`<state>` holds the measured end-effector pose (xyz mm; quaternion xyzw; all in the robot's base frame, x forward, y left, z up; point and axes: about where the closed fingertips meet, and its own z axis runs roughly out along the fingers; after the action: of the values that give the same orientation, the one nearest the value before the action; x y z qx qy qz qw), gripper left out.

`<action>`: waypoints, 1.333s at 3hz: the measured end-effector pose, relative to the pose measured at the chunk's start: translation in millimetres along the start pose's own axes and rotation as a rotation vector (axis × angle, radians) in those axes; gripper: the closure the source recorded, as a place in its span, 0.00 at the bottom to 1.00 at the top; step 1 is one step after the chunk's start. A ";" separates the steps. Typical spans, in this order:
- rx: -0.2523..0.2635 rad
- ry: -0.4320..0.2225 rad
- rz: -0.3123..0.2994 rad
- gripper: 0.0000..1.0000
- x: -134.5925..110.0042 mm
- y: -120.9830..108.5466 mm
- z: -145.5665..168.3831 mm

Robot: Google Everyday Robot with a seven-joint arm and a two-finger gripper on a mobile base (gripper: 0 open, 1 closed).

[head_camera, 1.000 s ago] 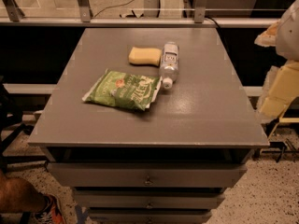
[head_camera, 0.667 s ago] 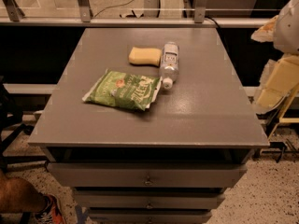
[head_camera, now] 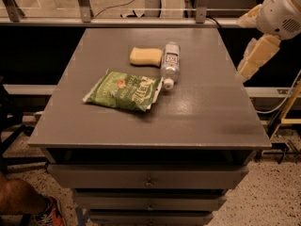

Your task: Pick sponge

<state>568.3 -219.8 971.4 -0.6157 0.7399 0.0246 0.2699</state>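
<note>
Gripper [head_camera: 241, 47] hangs at two o'clock, beyond the right edge of the table [head_camera: 211, 121], fingers spread, holding nothing. Sponge [head_camera: 146, 56] lies toward twelve o'clock on the table, bottle [head_camera: 170, 62] just beside at its three o'clock.

Sponge [head_camera: 146, 56] beside bottle [head_camera: 170, 64], on table [head_camera: 202, 114]; end effector [head_camera: 241, 47] off right edge

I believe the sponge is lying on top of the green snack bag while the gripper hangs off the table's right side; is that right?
Not quite. The camera view shows the sponge lying on the bare table, apart from the green snack bag and beside the bottle. The rest holds: the gripper hangs off the table's right side.
</note>
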 end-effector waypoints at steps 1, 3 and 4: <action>0.000 0.000 0.000 0.00 -0.3 -0.3 0.4; 0.005 -0.016 -0.003 0.00 -40.1 -27.1 27.6; -0.021 -0.025 -0.003 0.00 -54.8 -33.2 45.3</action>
<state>621.0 -161.9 966.1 -0.6192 0.7352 0.0396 0.2729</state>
